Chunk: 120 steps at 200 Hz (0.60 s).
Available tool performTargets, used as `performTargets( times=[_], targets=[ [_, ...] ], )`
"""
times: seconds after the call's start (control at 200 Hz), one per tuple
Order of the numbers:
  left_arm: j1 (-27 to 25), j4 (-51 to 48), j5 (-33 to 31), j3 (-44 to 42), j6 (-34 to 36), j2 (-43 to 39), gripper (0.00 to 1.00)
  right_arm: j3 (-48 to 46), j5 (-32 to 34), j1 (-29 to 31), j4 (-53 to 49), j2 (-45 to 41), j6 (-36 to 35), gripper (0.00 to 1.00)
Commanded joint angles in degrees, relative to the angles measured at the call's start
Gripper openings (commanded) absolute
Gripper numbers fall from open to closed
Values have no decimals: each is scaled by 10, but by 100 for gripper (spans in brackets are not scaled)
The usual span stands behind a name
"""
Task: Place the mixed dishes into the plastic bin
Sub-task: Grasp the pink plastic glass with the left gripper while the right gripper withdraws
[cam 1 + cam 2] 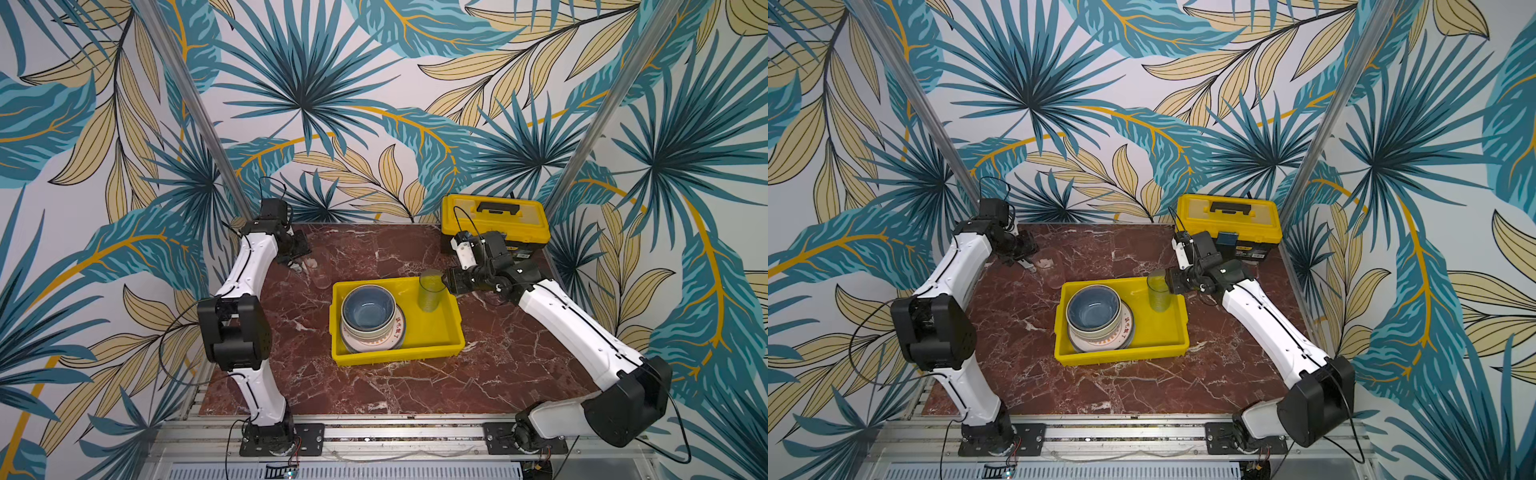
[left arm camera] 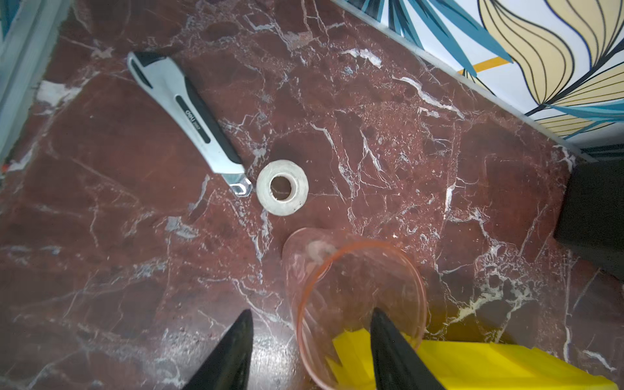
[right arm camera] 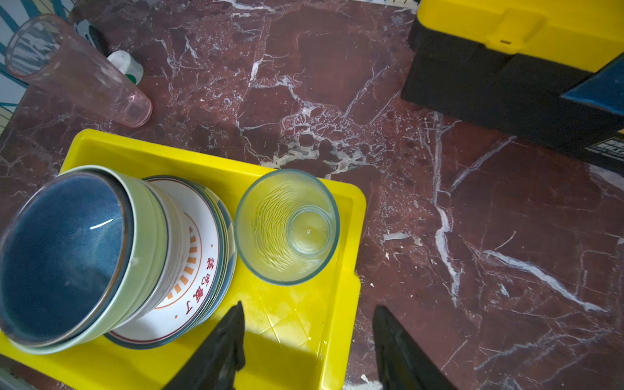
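The yellow plastic bin point(image 1: 395, 359) point(image 1: 1121, 357) point(image 3: 202, 162) sits mid-table. Inside it, blue-grey and pale green bowls point(image 1: 368, 309) point(image 3: 60, 250) are nested on a stack of plates point(image 3: 199, 256). A greenish translucent tumbler point(image 1: 431, 291) point(image 1: 1158, 291) point(image 3: 287, 226) stands upright in the bin's far right corner. My right gripper point(image 3: 309, 306) point(image 1: 451, 282) is open just to the right of it, not touching. A pink translucent tumbler point(image 2: 358, 297) point(image 3: 77, 67) point(image 1: 1054, 270) stands on the table by the bin's far left corner. My left gripper point(image 2: 312, 311) is open above and to the left of it, no finger inside.
A grey utility knife point(image 2: 189, 118) and a small white tape roll point(image 2: 282, 187) lie on the red marble behind the pink tumbler. A yellow-and-black toolbox point(image 1: 494, 220) point(image 3: 520, 50) stands at the back right, close to my right wrist. Patterned walls enclose the table.
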Motion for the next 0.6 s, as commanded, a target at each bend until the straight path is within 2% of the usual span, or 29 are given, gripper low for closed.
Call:
performTargets(
  times=[0.0, 0.175, 0.341, 0.526, 0.596],
  targets=[
    [4, -1, 16, 25, 8, 24, 53, -21, -30, 1, 31, -16, -5, 63],
    [4, -4, 5, 30, 12, 48, 50, -38, -39, 1, 49, -20, 2, 63],
    [5, -9, 8, 31, 18, 61, 39, -49, -42, 1, 64, -23, 12, 63],
    [5, -14, 4, 28, 24, 69, 38, -54, -40, 1, 63, -26, 17, 63],
    [5, -15, 5, 26, 25, 72, 33, -55, -39, 1, 61, -27, 17, 63]
  ],
)
